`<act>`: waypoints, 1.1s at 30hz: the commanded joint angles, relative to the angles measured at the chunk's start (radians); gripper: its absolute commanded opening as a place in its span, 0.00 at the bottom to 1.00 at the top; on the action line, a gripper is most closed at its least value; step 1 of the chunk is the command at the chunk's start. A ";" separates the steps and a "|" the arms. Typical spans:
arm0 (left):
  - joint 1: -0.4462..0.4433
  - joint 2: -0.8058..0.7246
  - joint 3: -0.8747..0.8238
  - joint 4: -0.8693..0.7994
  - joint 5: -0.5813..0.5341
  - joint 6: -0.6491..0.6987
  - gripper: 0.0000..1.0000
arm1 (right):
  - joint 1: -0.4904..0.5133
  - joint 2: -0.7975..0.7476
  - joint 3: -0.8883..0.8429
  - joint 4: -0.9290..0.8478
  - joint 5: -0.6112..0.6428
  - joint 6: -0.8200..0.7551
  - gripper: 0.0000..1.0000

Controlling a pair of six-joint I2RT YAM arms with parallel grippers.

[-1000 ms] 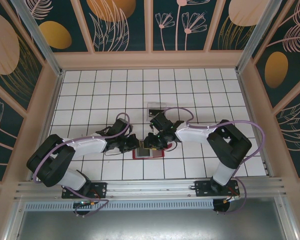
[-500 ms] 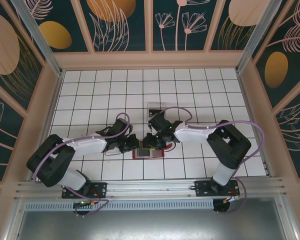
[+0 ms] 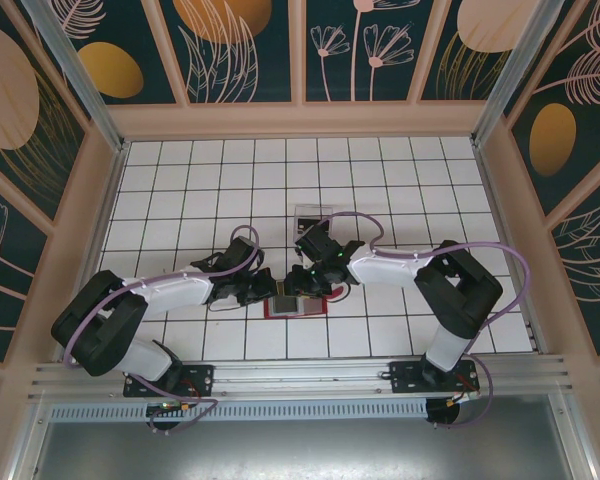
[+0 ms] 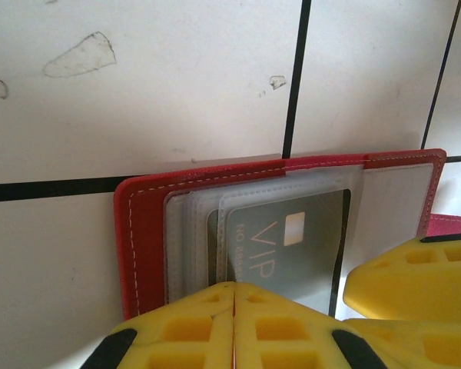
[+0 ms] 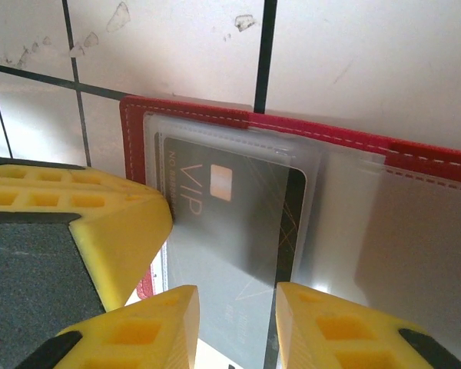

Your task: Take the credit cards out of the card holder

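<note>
1. The card holder [image 3: 318, 311] is a red wallet lying open and flat on the table's near middle tiles, between the two arms.
2. In the overhead view its long axis runs left to right, parallel to the near edge of the table.
3. White stitching edges its red cover [image 4: 142, 231], and stacked clear pockets line the inside [image 5: 353, 142].
4. One dark grey credit card [image 4: 292, 246] sits in the front pocket. It reads "VIP" beside a pale gold chip, with a line starting "NO" along one edge; the rest is too small to read.
5. In the right wrist view the credit card [image 5: 246, 207] has its long axis running toward the camera, chip end farthest.
6. The left gripper [image 4: 234, 300] has its yellow fingers pressed together over the wallet's left part, with nothing seen between them.
7. The right gripper [image 5: 238, 292] has its jaws part-way spread, and the card's near end shows in the gap. Whether the tips touch it cannot be told.
8. The two grippers meet just beside each other over the wallet [image 3: 268, 292] [image 3: 298, 288].
9. The table [image 3: 200, 190] is white tile with black grid lines, scuffed in places.
10. A clear tray [image 3: 313, 214] sits just beyond the right gripper.
11. Wood-framed dark teal wall panels [image 3: 245, 45] with orange and pink plant drawings enclose the table.
</note>
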 commanded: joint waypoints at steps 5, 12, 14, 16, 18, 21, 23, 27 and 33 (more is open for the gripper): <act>-0.004 0.000 0.001 -0.075 -0.033 0.022 0.08 | 0.009 0.031 0.011 0.029 -0.006 -0.017 0.32; -0.004 0.002 -0.002 -0.069 -0.030 0.019 0.08 | 0.014 0.039 0.006 0.055 -0.017 -0.016 0.32; -0.005 0.003 -0.002 -0.068 -0.030 0.019 0.08 | 0.016 0.044 0.007 0.060 -0.020 -0.017 0.32; -0.005 0.004 -0.003 -0.067 -0.030 0.019 0.08 | 0.017 0.049 0.008 0.059 -0.020 -0.016 0.32; -0.006 0.002 -0.005 -0.067 -0.030 0.020 0.08 | 0.018 0.054 0.011 0.056 -0.018 -0.017 0.32; -0.004 0.003 -0.003 -0.067 -0.030 0.021 0.08 | 0.018 0.055 0.014 0.038 0.001 -0.014 0.32; -0.005 0.001 -0.003 -0.070 -0.031 0.021 0.08 | 0.020 0.052 0.021 0.003 0.032 -0.016 0.32; -0.005 -0.004 -0.003 -0.078 -0.040 0.024 0.10 | 0.023 0.036 0.028 -0.063 0.091 -0.026 0.32; -0.004 -0.004 0.001 -0.084 -0.044 0.026 0.12 | 0.026 0.005 0.031 -0.098 0.116 -0.028 0.32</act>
